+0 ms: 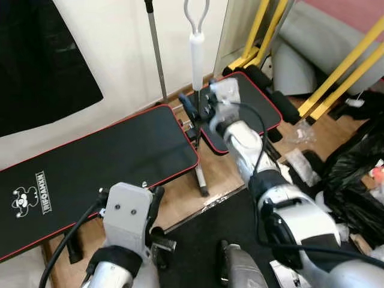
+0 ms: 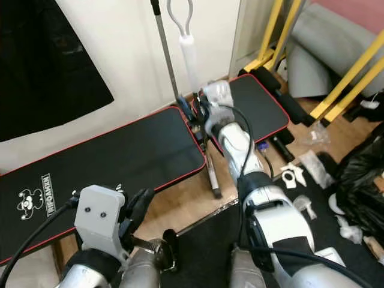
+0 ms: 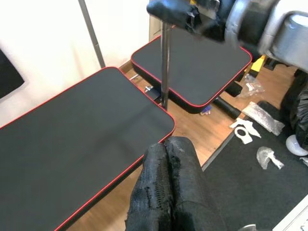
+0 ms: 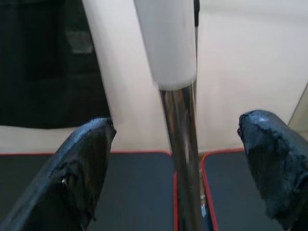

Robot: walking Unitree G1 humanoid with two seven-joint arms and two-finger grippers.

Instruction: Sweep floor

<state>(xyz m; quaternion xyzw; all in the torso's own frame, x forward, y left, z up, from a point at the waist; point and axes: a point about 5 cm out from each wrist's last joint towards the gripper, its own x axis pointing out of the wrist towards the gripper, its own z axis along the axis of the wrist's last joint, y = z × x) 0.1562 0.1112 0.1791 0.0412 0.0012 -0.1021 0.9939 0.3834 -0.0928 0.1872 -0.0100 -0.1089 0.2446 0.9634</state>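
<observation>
Black red-edged bench pads (image 1: 102, 162), cream wall (image 1: 126, 42), wooden floor (image 1: 222, 177).

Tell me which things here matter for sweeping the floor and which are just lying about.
For the job:
- broom pole, white grip above a metal shaft
- right end effector, fingers open either side of the shaft
- scraps on the floor

Just lying about:
- black padded bench
- yellow frame
- black bag
- left end effector, closed, idle over the bench
</observation>
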